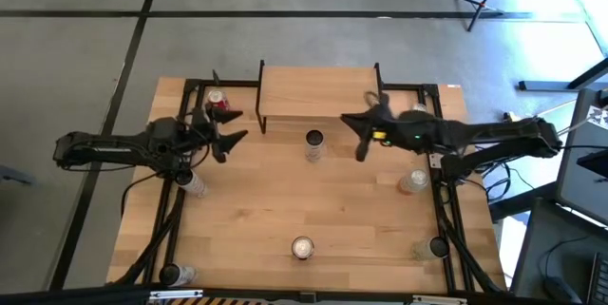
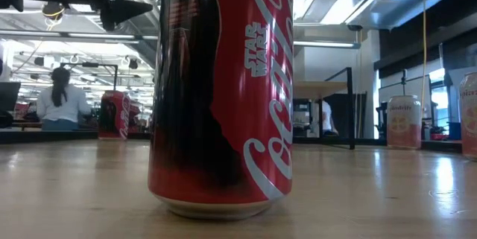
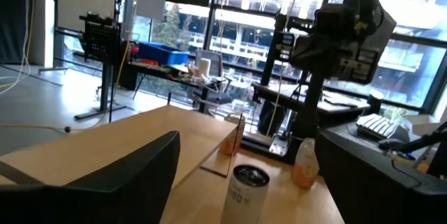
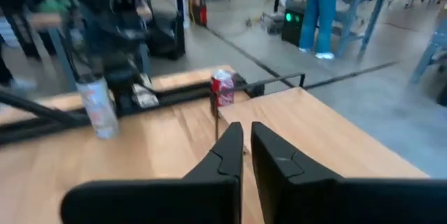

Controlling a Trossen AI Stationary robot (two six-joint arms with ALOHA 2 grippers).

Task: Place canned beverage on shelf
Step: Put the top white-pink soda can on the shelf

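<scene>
The shelf (image 1: 318, 96) is a small wood board on black legs at the table's far middle, also seen in the right wrist view (image 4: 314, 133). A white can (image 1: 314, 143) stands upright on the table just in front of it. A red can (image 1: 218, 107) stands off the shelf's left end. Another red can (image 2: 223, 90) stands near the front edge. My left gripper (image 1: 242, 124) hangs open to the left of the white can (image 3: 244, 192), pointing at it. My right gripper (image 4: 246, 137) is shut and raised to the can's right, holding nothing.
Drink cans stand at the left (image 1: 193, 183) and right (image 1: 413, 181) sides, with more at the near corners (image 1: 176, 274). An orange can (image 2: 405, 121) shows at the right in the low view. Black rails (image 1: 446, 200) frame the table. People stand in the room beyond.
</scene>
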